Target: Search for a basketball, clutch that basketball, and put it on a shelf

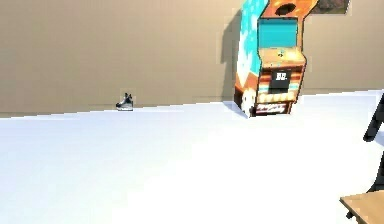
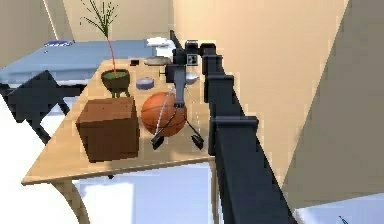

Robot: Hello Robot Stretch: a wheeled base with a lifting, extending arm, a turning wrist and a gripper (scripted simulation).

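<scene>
My hand (image 2: 178,92) reaches out by the orange basketball (image 2: 160,113), which lies on the wooden worktop (image 2: 60,168) just beside a brown box (image 2: 108,128). My fingers are spread open, and they hold nothing. A potted plant (image 2: 115,78) stands behind the box.

**Pale wood, faint sheen, matt black**

The tabletop (image 2: 55,162) looks like light wood, smooth and matt. The box (image 2: 108,130) is darker brown wood with a dull finish. The basketball (image 2: 158,108) is orange with dark seams and a faint sheen. The arm (image 2: 235,140) is matt black. The floor (image 1: 150,160) is pale and smooth.
</scene>
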